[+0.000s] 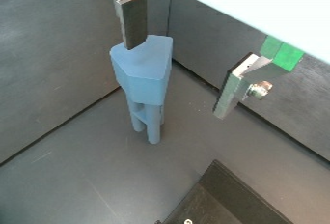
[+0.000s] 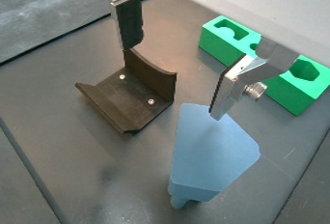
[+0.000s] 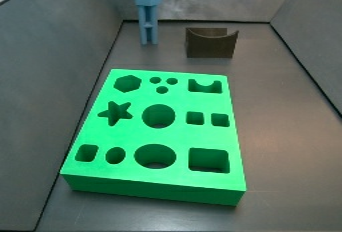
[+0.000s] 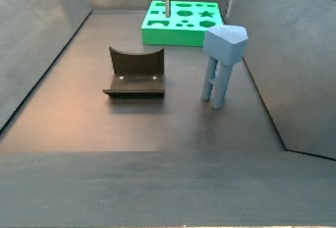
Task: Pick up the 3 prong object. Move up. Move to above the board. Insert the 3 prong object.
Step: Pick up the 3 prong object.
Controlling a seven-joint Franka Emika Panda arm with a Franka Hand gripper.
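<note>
The board (image 3: 158, 131) is lying flat on the surface (image 4: 157, 134), beyond the pincer (image 2: 175, 69). The 3 prong object (image 1: 143, 85) is standing upright below the pincer, beside the dark brown block (image 2: 130, 95). The pincer is hovering above it, fingers (image 1: 133, 23) spread apart, holding nothing.

The 3 prong object (image 4: 222, 63) was light blue all over, no markings. The board (image 3: 160, 121) was bright green, plain. The block (image 2: 129, 93) was dark brown. The floor (image 4: 144, 134) was flat dark grey, and the gripper (image 2: 180, 59) had silver fingers (image 2: 125, 20) with dark pads.
</note>
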